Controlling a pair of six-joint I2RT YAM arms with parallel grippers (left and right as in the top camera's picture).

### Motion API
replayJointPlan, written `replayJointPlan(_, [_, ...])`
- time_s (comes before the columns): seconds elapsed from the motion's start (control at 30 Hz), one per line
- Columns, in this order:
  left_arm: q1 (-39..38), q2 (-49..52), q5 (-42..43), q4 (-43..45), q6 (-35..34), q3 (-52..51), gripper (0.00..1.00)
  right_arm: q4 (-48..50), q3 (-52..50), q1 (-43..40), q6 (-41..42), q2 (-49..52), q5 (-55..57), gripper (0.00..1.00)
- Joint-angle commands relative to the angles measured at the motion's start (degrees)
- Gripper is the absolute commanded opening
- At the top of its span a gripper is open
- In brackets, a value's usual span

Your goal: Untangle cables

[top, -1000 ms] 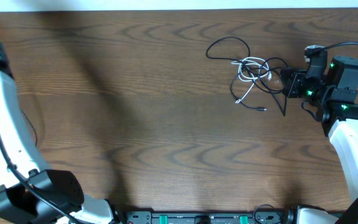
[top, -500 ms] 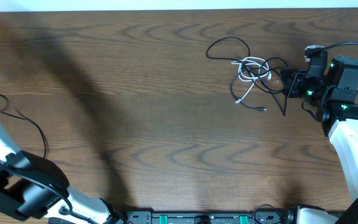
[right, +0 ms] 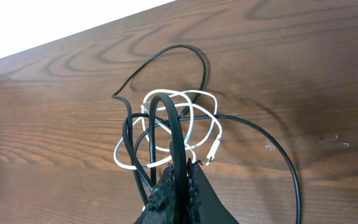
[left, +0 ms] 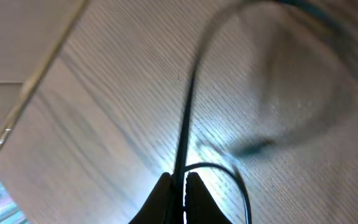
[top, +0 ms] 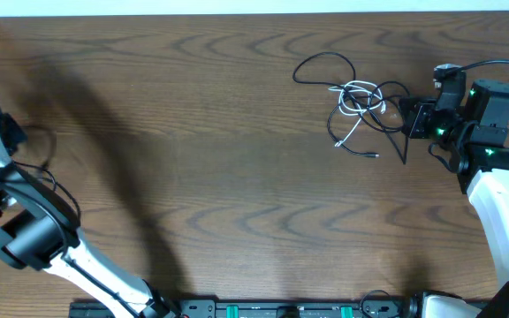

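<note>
- The right tool [right: 182,171] is closed tight and is pinching a black loop [right: 174,121] that is rising out of the bundle [top: 360,102], which is lying at the far right of the desk [top: 237,177].
- The left tool [left: 179,186] is closed too. A thin black cord [left: 186,118] is running out from between its tips, so it is probably holding that cord. It is hanging over the left edge of the desk, well apart from the bundle.
- To do this step well, the right tool should be drawing its loop out slowly, away from the bundle and a little upward, while checking that the other strands are slipping free.
- A quick tug is likely to be tightening the crossings rather than opening them.
- If the whole bundle is sliding with the pull, the other arm will be needed to pin it.
- The bundle is showing several slack black loops with a short white cable [right: 219,127] coiling through the middle. Its small plug [right: 211,157] is lying near the right tool.
- One black loop is reaching out to the far left of the bundle, and a black end is trailing toward the near side.
</note>
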Motion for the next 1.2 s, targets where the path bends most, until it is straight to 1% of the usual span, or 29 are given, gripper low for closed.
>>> replayJointPlan(0.0, [-0.11, 2.32, 1.03, -0.94, -1.36, -0.42, 0.08, -0.07, 0.44, -0.17, 0.59, -0.96, -0.17, 0.01])
replayJointPlan(0.1, [-0.11, 3.19, 1.05, -0.98, -1.46, -0.48, 0.08, -0.09, 0.44, -0.17, 0.59, -0.96, -0.17, 0.01])
replayJointPlan(0.13, [-0.11, 3.19, 1.05, -0.96, -1.44, -0.48, 0.37, -0.09, 0.44, -0.17, 0.61, -0.96, -0.17, 0.01])
replayJointPlan(0.17, [-0.11, 3.19, 1.05, -0.92, -1.42, -0.48, 0.54, -0.07, 0.44, -0.17, 0.59, -0.96, -0.15, 0.01])
replayJointPlan(0.2, [-0.09, 3.19, 1.05, -0.9, -1.4, -0.48, 0.65, -0.07, 0.44, -0.17, 0.59, -0.96, -0.17, 0.01])
replayJointPlan(0.27, [-0.07, 3.19, 1.05, -0.72, -1.42, -0.48, 0.68, -0.07, 0.44, -0.17, 0.61, -0.96, -0.15, 0.01])
replayJointPlan(0.33, [-0.07, 3.19, 1.05, -0.48, -1.42, -0.48, 0.88, -0.07, 0.44, -0.17, 0.61, -0.94, -0.17, 0.01])
replayJointPlan(0.37, [-0.07, 3.19, 1.05, -0.26, -1.42, -0.48, 0.92, -0.07, 0.44, -0.17, 0.61, -0.94, -0.17, 0.01])
replayJointPlan(0.6, [-0.07, 3.17, 1.07, 2.62, -1.4, 0.07, 0.93, -0.15, 0.44, -0.17, 0.59, -0.87, -0.15, 0.01])
replayJointPlan(0.8, [-0.13, 1.7, 1.14, 6.4, -1.4, 4.28, 0.93, -0.2, 0.44, -0.17, 0.57, -0.87, -0.15, 0.01])
replayJointPlan(0.87, [-0.11, -0.57, 3.41, 8.5, -1.11, 6.21, 0.93, -0.2, 0.44, -0.17, 0.59, -0.87, -0.15, 0.01])
replayJointPlan(1.0, [-0.13, -4.83, 5.33, 12.2, -1.11, 7.96, 0.93, -0.22, 0.44, -0.17, 0.61, -0.87, -0.17, 0.01])
replayJointPlan(1.17, [-0.15, -10.64, 12.09, 14.78, -0.11, 8.61, 0.93, -0.17, 0.44, -0.17, 0.61, -0.87, -0.15, 0.01])
